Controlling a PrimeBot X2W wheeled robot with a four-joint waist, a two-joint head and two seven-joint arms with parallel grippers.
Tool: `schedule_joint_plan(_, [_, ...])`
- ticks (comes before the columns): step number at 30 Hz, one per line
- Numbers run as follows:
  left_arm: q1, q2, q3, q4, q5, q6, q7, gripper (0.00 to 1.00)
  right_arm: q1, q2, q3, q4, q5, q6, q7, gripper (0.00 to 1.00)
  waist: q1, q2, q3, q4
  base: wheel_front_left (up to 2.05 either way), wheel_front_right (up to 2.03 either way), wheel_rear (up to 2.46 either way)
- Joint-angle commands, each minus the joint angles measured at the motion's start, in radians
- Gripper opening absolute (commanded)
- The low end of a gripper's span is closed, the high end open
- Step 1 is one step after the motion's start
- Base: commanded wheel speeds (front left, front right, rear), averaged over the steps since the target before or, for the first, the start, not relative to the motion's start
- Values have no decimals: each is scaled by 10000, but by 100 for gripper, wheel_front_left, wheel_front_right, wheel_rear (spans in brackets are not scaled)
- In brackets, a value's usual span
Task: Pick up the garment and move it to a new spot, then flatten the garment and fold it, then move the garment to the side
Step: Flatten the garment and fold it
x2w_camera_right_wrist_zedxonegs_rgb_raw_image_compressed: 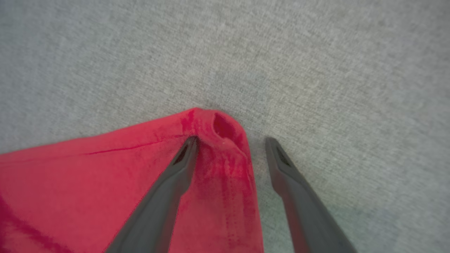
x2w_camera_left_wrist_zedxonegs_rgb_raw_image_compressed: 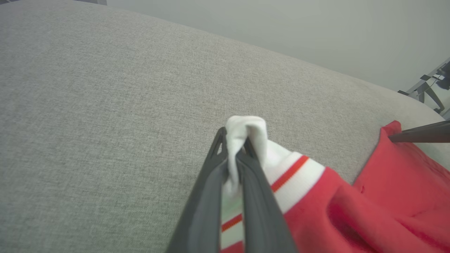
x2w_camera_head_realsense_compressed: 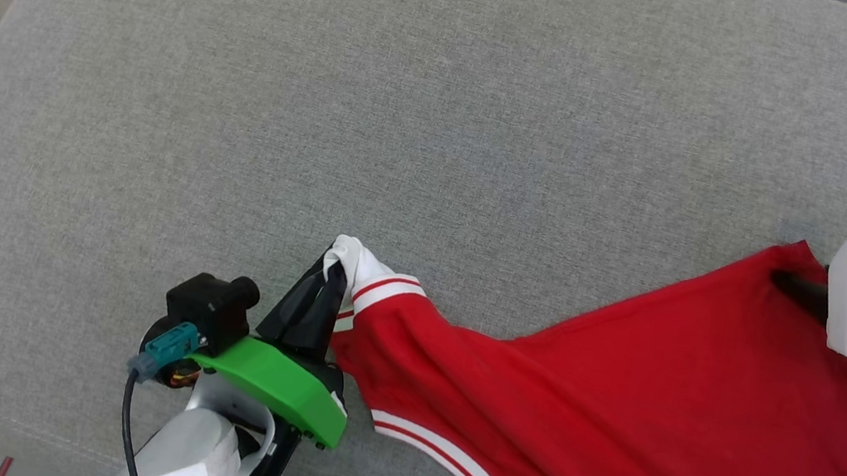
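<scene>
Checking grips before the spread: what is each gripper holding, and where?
Left gripper pinches the garment by its white sleeve tip; right gripper is open, holding nothing.

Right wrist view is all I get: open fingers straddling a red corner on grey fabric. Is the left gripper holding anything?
Observer: Yes, the left gripper is shut on the garment's white sleeve end.
Operator: Is the shirt flat between the arms?
Observer: No. The head view shows it drawn out from that sleeve to the corner under the right gripper, with creases near the sleeve.
</scene>
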State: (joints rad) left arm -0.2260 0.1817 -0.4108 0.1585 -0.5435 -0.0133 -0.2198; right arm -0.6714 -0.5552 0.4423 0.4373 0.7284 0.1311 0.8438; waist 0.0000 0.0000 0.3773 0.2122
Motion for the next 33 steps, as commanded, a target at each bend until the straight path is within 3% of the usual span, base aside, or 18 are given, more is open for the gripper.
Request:
schedule_joint_plan(1, [-166, -60, 36, 42, 38, 0, -86, 0, 741, 309, 617, 498, 254, -4, 407, 0, 0, 0, -8, -22, 0, 0, 0])
schedule_joint_plan(9, [-111, 104, 134, 158, -8, 23, -129, 0, 219, 113, 768, 329, 631, -4, -133, 0, 0, 0, -544, -156, 0, 0, 0])
schedule_joint_plan(18, [-664, 711, 413, 318, -98, -182, 136, 0, -219, 140, -104, 251, 734, -4, -1750, 0, 0, 0, -1849, -654, 0, 0, 0])
schedule_joint_plan(25, [-2238, 1156, 751, 791, -199, -423, 547, 0, -571, 395, -861, 594, 302, -4, -2628, 0, 0, 0, -2425, -1239, 0, 0, 0])
schedule_joint_plan(33, [-4898, 736, 973, 2675, -717, -725, 859, 0, -1685, 1065, -2077, 1360, -1108, -4, -3665, 0, 0, 0, -2249, -1718, 0, 0, 0])
